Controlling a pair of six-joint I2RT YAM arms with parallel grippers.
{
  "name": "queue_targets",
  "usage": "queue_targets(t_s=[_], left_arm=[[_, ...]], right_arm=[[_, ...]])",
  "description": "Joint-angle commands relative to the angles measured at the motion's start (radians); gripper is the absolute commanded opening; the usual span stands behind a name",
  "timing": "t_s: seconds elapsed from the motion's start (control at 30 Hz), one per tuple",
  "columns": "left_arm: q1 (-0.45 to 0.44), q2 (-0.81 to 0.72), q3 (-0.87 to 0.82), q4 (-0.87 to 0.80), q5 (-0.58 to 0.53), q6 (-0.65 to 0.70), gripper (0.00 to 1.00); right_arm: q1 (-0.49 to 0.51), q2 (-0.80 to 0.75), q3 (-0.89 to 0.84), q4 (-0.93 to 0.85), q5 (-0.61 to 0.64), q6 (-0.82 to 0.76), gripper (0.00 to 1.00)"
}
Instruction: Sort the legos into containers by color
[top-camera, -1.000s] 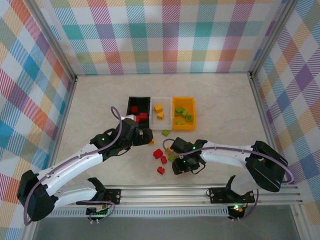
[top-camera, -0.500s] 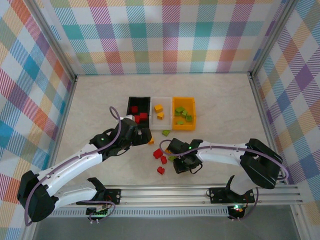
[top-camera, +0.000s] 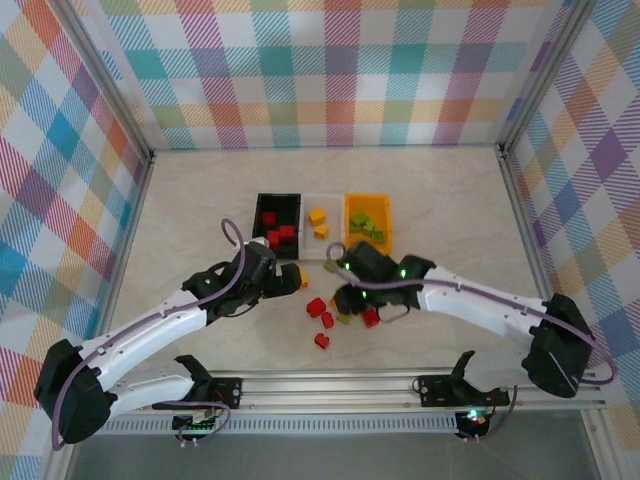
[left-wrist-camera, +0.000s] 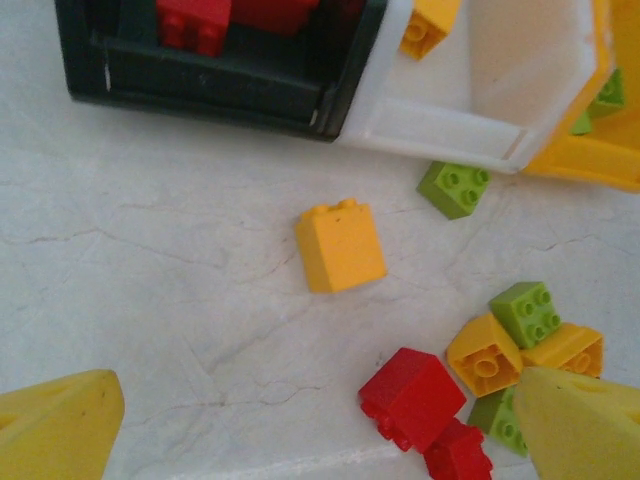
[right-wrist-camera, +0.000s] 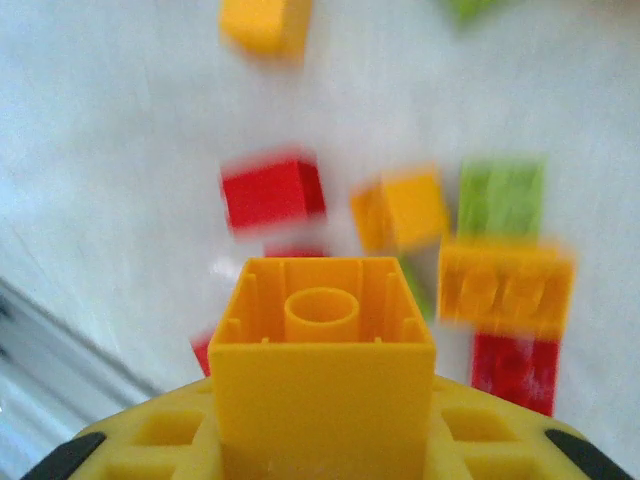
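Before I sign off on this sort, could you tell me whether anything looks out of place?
Only one oddity: the orange-yellow bin holds green bricks, while the orange-yellow bricks sit in the white bin.

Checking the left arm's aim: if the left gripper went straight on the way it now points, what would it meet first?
Most likely the lone orange-yellow brick lying on the table short of the black bin; it sits centred ahead of the open left gripper. Depth is unclear.
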Motion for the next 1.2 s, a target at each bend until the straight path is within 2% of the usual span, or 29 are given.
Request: queue_targets(t_s=[0.0, 0.2, 0.4, 0.47, 0.53, 0.63, 0.77, 1.03, 1.17], left_arm=[[0.011, -0.034, -0.030, -0.021, 0.010, -0.033, 1.00], [0.010, -0.060, -0.061, -0.023, 0.020, -0.052, 1.00], [0.010, -0.059, -0.067, -0.028, 0.025, -0.049, 1.00], [0.011, -0.058, -0.068, -0.027, 0.028, -0.046, 1.00], [0.011, -0.056, -0.067, -0.027, 0.032, -0.042, 1.00], [0.010, -0.051, -0.062, -0.026, 0.037, -0.036, 1.00], [0.010, -0.046, -0.050, -0.028, 0.037, -0.023, 1.00], [0.009, 0.039, 0.022, -0.003, 0.085, 0.048, 1.00], [-0.010, 0.168, 0.087, 0.020, 0.093, 0.093, 0.89]], right_arm=[[-0.099, 0.141, 0.150, 0.065, -0.026, -0.094, 0.32], [-0.198, 0.526, 0.526, 0.025, 0.022, -0.126, 0.32], [-0.210, 0.770, 0.804, -0.083, 0.107, -0.144, 0.35], [-0.214, 0.804, 0.842, -0.094, 0.120, -0.139, 0.40], [-0.216, 0.816, 0.866, -0.098, 0.123, -0.138, 0.50], [-0.215, 0.795, 0.867, -0.093, 0.116, -0.135, 0.62], [-0.214, 0.697, 0.792, -0.046, 0.117, -0.125, 0.65], [-0.198, 0.320, 0.366, 0.187, 0.060, -0.068, 0.68], [-0.196, 0.162, 0.161, 0.245, 0.041, -0.023, 0.68]])
